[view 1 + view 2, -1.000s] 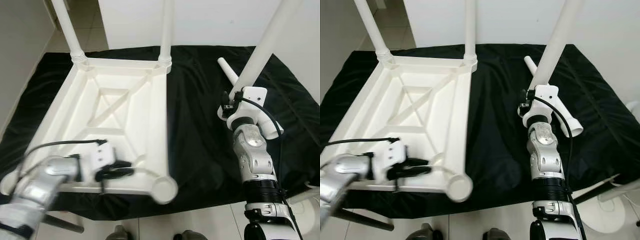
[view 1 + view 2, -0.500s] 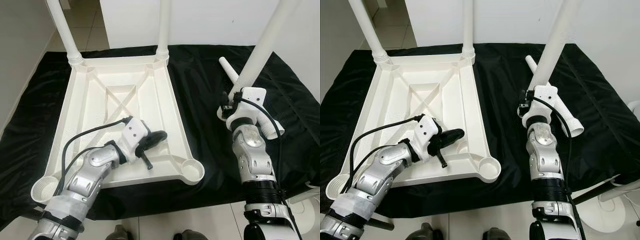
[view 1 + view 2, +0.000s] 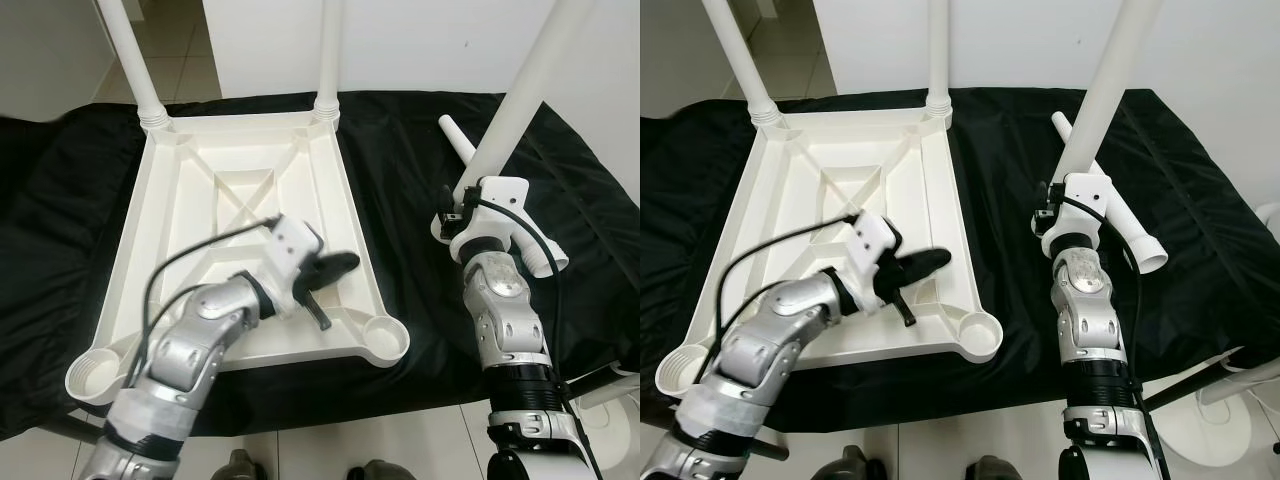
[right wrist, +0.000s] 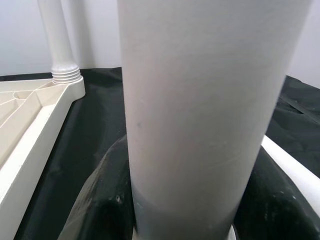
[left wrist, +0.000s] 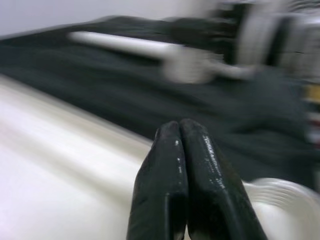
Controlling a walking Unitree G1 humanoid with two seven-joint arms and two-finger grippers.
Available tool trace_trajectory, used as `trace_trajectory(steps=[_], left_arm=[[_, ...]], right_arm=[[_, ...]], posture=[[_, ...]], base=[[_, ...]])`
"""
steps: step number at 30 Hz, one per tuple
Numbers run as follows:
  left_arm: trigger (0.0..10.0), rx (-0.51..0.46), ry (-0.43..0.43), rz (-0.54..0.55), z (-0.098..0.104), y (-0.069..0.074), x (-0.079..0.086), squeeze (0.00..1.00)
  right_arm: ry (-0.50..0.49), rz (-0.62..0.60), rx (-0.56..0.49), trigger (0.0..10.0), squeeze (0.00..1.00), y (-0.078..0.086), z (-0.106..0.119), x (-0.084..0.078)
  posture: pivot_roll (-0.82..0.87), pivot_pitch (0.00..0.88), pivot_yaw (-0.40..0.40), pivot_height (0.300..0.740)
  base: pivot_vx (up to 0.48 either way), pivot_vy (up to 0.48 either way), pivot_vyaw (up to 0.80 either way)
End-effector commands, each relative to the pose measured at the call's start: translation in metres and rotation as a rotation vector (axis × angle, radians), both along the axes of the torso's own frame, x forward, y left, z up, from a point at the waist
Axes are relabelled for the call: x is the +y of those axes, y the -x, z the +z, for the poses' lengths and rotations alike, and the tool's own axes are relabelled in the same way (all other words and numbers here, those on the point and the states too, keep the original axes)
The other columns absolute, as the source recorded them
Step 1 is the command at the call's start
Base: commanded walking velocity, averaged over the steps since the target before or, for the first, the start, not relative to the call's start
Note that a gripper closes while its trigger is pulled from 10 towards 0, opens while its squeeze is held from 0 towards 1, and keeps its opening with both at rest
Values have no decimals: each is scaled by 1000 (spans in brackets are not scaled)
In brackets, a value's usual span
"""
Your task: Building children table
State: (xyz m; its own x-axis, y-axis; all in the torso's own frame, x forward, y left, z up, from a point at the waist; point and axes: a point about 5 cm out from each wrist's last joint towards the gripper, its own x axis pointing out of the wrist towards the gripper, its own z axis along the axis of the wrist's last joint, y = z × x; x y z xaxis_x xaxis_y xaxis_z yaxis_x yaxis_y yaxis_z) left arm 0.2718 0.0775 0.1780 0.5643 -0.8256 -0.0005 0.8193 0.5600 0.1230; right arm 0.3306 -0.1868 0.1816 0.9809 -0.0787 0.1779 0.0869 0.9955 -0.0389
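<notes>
On black cloth [image 3: 400, 200]: tabletop [image 3: 240, 180] upside down, 2 far legs in. Left gripper [image 3: 335, 268] pressed together, empty, over near-right rail. Right gripper [image 3: 1072, 205] pinches leg [image 3: 1110, 85] upright. Next, probably: seat it in near-right socket [image 3: 385, 338].

white upturned table top [image 3: 200, 200] on black cloth, two legs [image 3: 135, 65] upright.
</notes>
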Motion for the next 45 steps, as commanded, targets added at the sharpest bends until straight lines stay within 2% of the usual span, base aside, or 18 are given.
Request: trace_trajectory(steps=[1, 4, 8, 9, 11, 14, 16, 20, 22, 23, 24, 25, 26, 30, 32, 37, 42, 45], left_arm=[[10000, 12, -27, -18, -3, 5, -1, 0], [10000, 15, -71, -43, -5, 9, -2, 0], [10000, 2, -139, 45, -7, 0, -6, 0], [10000, -9, -196, 47, -9, -3, -7, 0], [10000, -12, -217, 44, -10, -4, -7, 0], [10000, -10, -240, -4, -12, 0, -8, 0], [10000, 1, -257, -107, -13, 11, -10, 0], [10000, 3, -299, -197, -16, 22, -14, 0], [10000, -6, -319, -205, -18, 23, -16, 0], [10000, -23, -370, -203, -23, 23, -20, 0], [10000, -23, -370, -203, -23, 23, -20, 0], [10000, -34, -414, -199, -27, 22, -22, 0], [10000, -34, -414, -199, -27, 22, -22, 0], [10000, -30, -541, -117, -41, 8, -22, 0], [10000, -25, -574, -99, -45, 4, -23, 0], [10000, -4, -595, -70, -49, -1, -26, 0], [10000, 10, -617, 89, -50, -24, -31, 0], [10000, 15, -611, 116, -50, -28, -33, 0]], right_arm=[[5, 8, -15, 10000, 0, 1, 3, 1], [4, 13, -23, 10000, 0, 1, 4, 1], [-7, 13, -44, 10000, 0, 3, 8, 0], [-8, 1, -47, 10000, 0, 6, 8, -5], [-7, -2, -48, 10000, 0, 7, 8, -6], [1, -13, -41, 10000, 0, 10, 7, -10], [14, -27, -33, 10000, 0, 12, 5, -17], [28, -41, -30, 10000, 0, 14, 5, -24], [30, -45, -30, 10000, 0, 15, 5, -25], [31, -48, -30, 10000, 0, 15, 6, -26], [31, -48, -30, 10000, 0, 15, 6, -26], [31, -48, -31, 10000, 0, 16, 6, -27], [31, -48, -31, 10000, 0, 16, 6, -27], [34, -48, -31, 10000, 0, 15, 7, -26], [33, -46, -31, 10000, 0, 15, 7, -26], [33, -46, -32, 10000, 0, 15, 7, -25], [28, -51, -35, 10000, 0, 16, 8, -25], [24, -55, -36, 10000, 0, 16, 8, -25]], posture=[[-69, 40, 29, 740], [-69, 38, 26, 740], [-75, 38, 26, 740], [-80, 38, 23, 740], [-80, 38, 23, 740], [-85, 39, 22, 740], [-90, 39, 22, 740], [-94, 40, 22, 740], [-95, 40, 21, 740], [-96, 40, 22, 740], [-96, 40, 22, 740], [-96, 40, 22, 740], [-96, 40, 22, 740], [-100, 44, 22, 740], [-103, 45, 23, 740], [-105, 47, 24, 740], [-122, 56, 34, 740], [-126, 58, 36, 740]], base=[[0, 0, 0], [0, 0, 0], [0, 0, 0], [0, 0, 0], [0, 0, 0], [0, 0, 0], [0, 0, 0], [0, 0, 0], [0, 0, 0], [0, 0, 0], [0, 0, 0], [0, 0, 0], [0, 0, 0], [0, 0, 0], [0, 0, 0], [0, 0, 0], [0, 0, 0], [0, 0, 0]])
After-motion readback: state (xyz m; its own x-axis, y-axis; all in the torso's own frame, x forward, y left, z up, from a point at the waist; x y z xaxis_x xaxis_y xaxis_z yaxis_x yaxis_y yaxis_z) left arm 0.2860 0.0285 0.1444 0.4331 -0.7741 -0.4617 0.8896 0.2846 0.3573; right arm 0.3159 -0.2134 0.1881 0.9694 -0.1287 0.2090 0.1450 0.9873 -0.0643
